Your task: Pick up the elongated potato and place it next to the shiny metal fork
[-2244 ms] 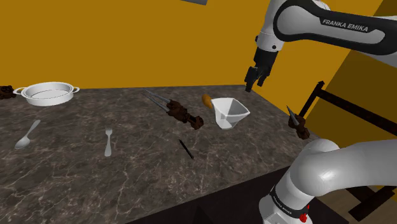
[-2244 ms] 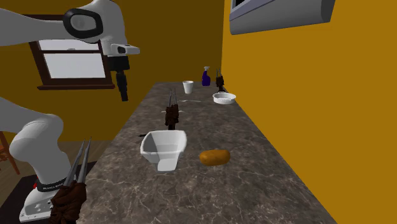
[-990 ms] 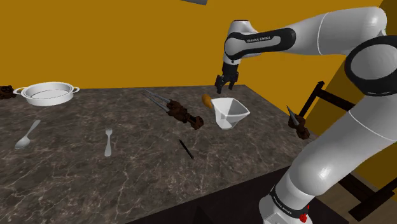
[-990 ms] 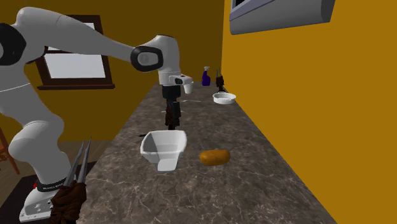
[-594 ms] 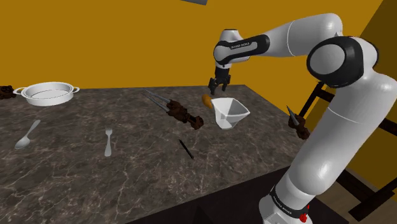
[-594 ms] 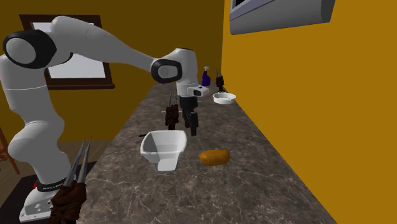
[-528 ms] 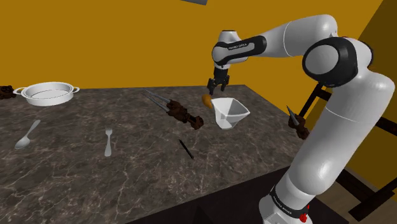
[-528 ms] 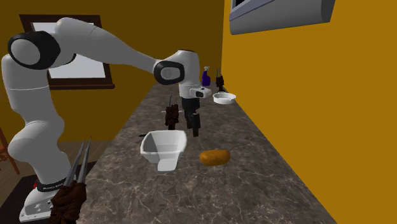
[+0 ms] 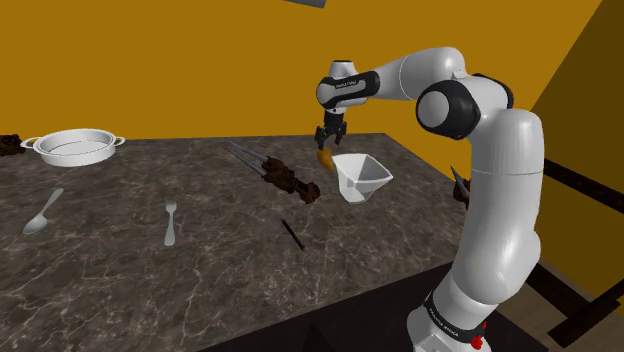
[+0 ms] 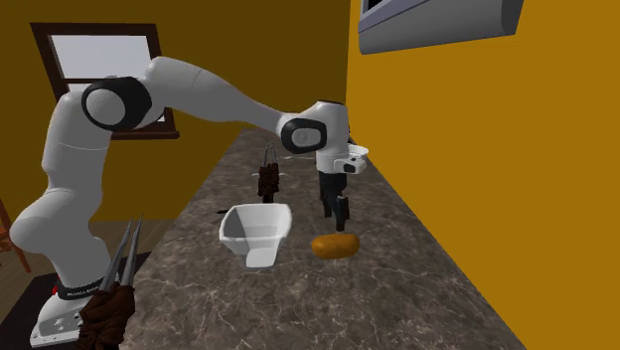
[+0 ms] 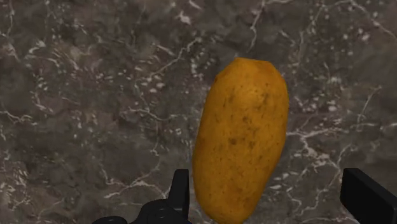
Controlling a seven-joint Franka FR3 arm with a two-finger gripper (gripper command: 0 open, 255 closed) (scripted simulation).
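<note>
The elongated potato (image 11: 240,140), orange-brown and speckled, lies on the dark marble counter (image 9: 120,270) just behind the white bowl (image 9: 362,176). In the second exterior view the potato (image 10: 335,245) rests to the right of that bowl (image 10: 256,231). My gripper (image 9: 327,140) hangs open a little above the potato (image 9: 324,159), pointing down. In the wrist view its fingers (image 11: 180,191) stand apart on either side of the potato's near end without touching it. The shiny metal fork (image 9: 170,222) lies far off toward the shoulder view's left.
A spoon (image 9: 42,212) and a white two-handled dish (image 9: 72,146) lie at the shoulder view's far left. A dark brown clump (image 9: 290,180) sits between fork and bowl, and a thin dark utensil (image 9: 292,235) in front of it. The orange wall runs close behind the potato.
The arm has swung toward the shoulder view's left, past the white bowl, and come down over the potato. The fingers have stayed apart. Nothing on the counter has moved.
</note>
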